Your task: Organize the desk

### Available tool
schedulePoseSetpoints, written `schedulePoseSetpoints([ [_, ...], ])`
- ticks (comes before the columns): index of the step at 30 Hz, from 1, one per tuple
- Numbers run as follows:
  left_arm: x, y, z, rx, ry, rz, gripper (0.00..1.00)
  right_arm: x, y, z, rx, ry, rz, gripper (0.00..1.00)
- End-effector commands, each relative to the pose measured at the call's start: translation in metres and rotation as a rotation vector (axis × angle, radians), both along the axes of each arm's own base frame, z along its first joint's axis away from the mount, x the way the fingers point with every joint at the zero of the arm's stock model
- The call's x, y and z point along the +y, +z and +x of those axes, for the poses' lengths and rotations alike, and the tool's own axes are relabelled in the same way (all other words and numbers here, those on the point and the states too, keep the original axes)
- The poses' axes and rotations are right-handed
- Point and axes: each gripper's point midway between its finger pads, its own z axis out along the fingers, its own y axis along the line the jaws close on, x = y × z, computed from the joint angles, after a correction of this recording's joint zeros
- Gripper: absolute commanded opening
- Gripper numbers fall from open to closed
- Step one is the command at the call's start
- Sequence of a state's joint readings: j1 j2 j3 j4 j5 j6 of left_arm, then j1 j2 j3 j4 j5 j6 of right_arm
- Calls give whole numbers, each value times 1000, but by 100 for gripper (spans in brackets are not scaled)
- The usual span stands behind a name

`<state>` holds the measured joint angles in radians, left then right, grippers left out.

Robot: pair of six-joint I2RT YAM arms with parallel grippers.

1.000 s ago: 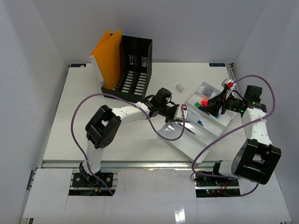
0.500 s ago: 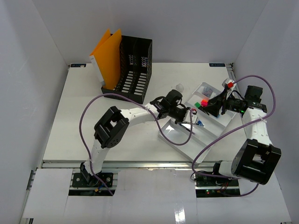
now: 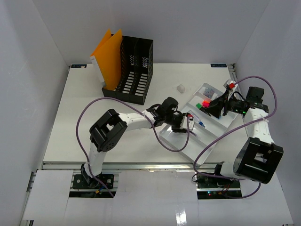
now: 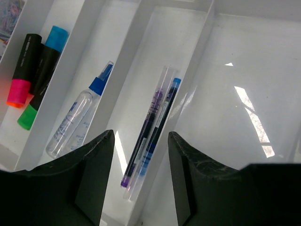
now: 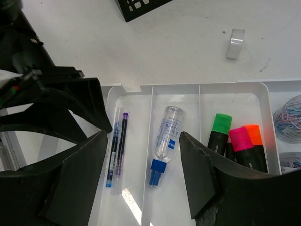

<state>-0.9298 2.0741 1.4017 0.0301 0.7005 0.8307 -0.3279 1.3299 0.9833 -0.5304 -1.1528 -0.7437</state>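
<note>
The white desk (image 3: 94, 122) holds a white compartmented tray (image 3: 188, 154) at the right. My left gripper (image 3: 184, 124) is open and empty just above the tray. In the left wrist view (image 4: 141, 188) a clear packet with two pens (image 4: 153, 127) lies in a narrow compartment between the fingers. My right gripper (image 3: 215, 106) is open and empty above the tray's far side. The right wrist view (image 5: 143, 179) shows the pen packet (image 5: 116, 148), a clear spray bottle with a blue cap (image 5: 165, 141), and green, pink and orange highlighters (image 5: 237, 141) in separate compartments.
A black mesh file holder (image 3: 131, 68) with orange folders (image 3: 109, 54) stands at the back left. A small clear tape roll (image 3: 181, 88) lies on the desk beyond the tray. Rubber bands (image 5: 289, 113) fill a tray compartment at the right.
My left gripper has shifted right over the tray, then drawn back a little toward the near side. The right arm has not moved.
</note>
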Motion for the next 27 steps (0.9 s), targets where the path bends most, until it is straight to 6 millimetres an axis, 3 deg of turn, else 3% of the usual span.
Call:
schedulePoseSetpoints([
  [1, 19, 93, -3, -99, 91, -157, 60, -2, -5, 1, 17, -4, 6, 69],
  [6, 70, 115, -3, -19, 347, -157, 69, 1, -12, 11, 31, -16, -46, 70],
  [8, 94, 118, 2, 48, 493, -143, 76, 10, -14, 20, 37, -21, -97, 71],
  [10, 119, 107, 0, 121, 599, -100, 80, 21, -17, 31, 22, -19, -145, 73],
  [11, 132, 118, -1, 131, 645, -118, 82, 25, -15, 37, 25, -34, -155, 74],
  [13, 161, 99, -5, 190, 751, -65, 84, 32, -20, 58, 5, -72, -226, 79],
  [15, 184, 107, -11, 199, 817, -104, 91, 34, -13, 84, -20, -129, -285, 82],
  [17, 206, 96, -15, 221, 901, -98, 98, 50, -20, 98, 11, -119, -304, 84],
  [18, 215, 107, -19, 217, 915, -137, 98, 49, -21, 109, 19, -153, -332, 84],
  [20, 233, 103, -23, 227, 979, -138, 98, 66, -19, 132, 39, -160, -346, 84],
  [24, 260, 116, -33, 238, 1055, -197, 98, 83, -20, 174, 34, -236, -380, 86],
  [27, 273, 114, -39, 258, 1089, -212, 98, 100, -22, 192, 53, -269, -372, 88],
])
